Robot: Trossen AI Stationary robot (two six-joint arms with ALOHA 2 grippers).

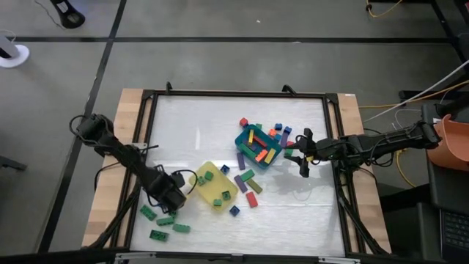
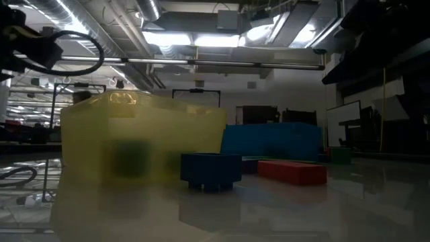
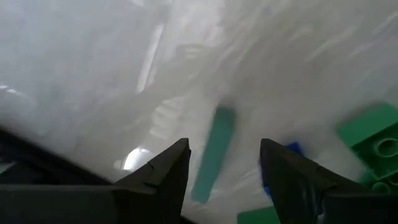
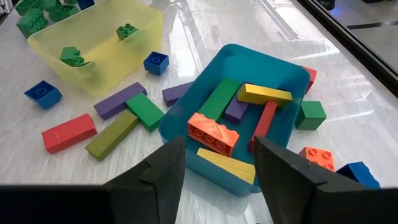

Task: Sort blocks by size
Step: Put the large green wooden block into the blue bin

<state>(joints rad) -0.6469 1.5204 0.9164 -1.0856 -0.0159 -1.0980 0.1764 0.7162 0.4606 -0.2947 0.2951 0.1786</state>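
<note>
Blocks lie scattered across the white counter (image 1: 220, 125) in the high view: long bars fill the teal tray (image 1: 242, 141), small green bricks sit in the yellow tray (image 1: 199, 172), and more green bricks (image 1: 163, 220) lie near the left claw (image 1: 174, 196), low at the yellow tray's left edge. The right claw (image 1: 302, 154) hovers just right of the teal tray.

Low view: a blue brick (image 2: 210, 169) and a red bar (image 2: 292, 171) rest before the two trays.

Left wrist view: the fingers (image 3: 163, 180) stand apart, empty — a green bar (image 3: 214, 152) lies between them on the counter.

Right wrist view: its fingers (image 4: 283, 174) are parted, gripping nothing — an orange brick (image 4: 212, 132) lies in the teal tray ahead.
</note>
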